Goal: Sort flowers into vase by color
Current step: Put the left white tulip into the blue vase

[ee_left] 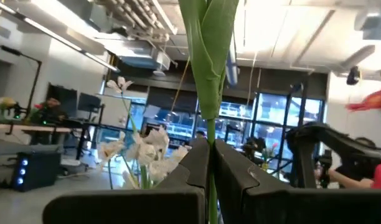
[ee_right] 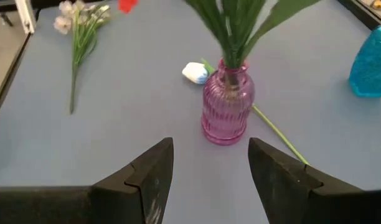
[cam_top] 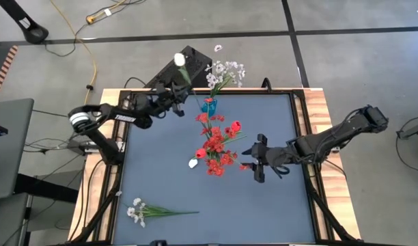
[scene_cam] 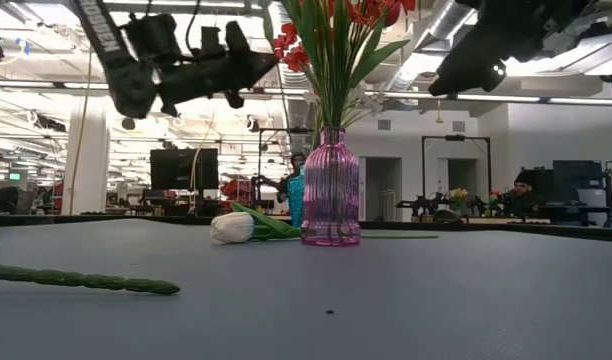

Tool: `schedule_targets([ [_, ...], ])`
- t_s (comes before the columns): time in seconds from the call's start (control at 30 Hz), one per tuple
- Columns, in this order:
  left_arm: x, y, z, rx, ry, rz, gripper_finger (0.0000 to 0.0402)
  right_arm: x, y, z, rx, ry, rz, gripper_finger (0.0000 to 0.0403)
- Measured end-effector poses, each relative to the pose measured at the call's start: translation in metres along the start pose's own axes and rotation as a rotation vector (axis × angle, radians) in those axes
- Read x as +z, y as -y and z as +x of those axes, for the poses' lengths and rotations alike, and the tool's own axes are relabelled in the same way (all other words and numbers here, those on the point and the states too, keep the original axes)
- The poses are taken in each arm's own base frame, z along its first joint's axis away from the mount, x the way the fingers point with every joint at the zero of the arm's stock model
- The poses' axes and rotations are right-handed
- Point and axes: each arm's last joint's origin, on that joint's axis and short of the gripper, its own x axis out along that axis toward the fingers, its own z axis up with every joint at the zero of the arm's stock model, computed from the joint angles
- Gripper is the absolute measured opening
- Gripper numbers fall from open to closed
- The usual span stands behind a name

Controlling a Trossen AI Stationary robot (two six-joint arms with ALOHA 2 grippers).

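The left gripper (ee_left: 210, 177) is clamped tight on the green stem of a white tulip (cam_top: 179, 60), whose head rises beyond the fingertips, with the blue vase (cam_top: 208, 106) and its whitish sprays (cam_top: 226, 70) just past the jaws. The right gripper (ee_right: 210, 163) hangs with its jaws spread wide and nothing between them; straight ahead of the gap stands the pink vase (ee_right: 226, 106) of red flowers (cam_top: 217, 143). Behind it lies a second white tulip (ee_right: 194, 73), and farther off a white spray (ee_right: 81, 25) lies on the table (ee_right: 134, 106).
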Motion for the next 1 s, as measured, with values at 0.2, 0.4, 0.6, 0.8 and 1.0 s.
schedule_targets([
  [0.2, -0.016, -0.027, 0.018, 0.038, -0.005, -0.002, 0.0000, 0.002, 0.001, 0.001, 0.000, 0.016, 0.040, 0.0234],
  [0.4, -0.023, -0.040, 0.029, -0.005, -0.015, 0.014, 0.0000, 0.002, 0.001, 0.001, 0.002, 0.016, 0.058, 0.0234],
  [0.6, -0.022, -0.040, 0.030, -0.002, -0.008, 0.066, 0.0000, 0.002, 0.001, 0.001, 0.002, 0.015, 0.059, 0.0234],
  [0.8, -0.022, -0.041, 0.030, 0.015, -0.008, 0.095, 0.0000, 0.002, 0.001, 0.001, 0.002, 0.015, 0.059, 0.0234],
  [1.0, -0.021, -0.041, 0.032, 0.024, 0.005, 0.098, 0.0000, 0.002, 0.001, 0.001, 0.003, 0.015, 0.067, 0.0234],
])
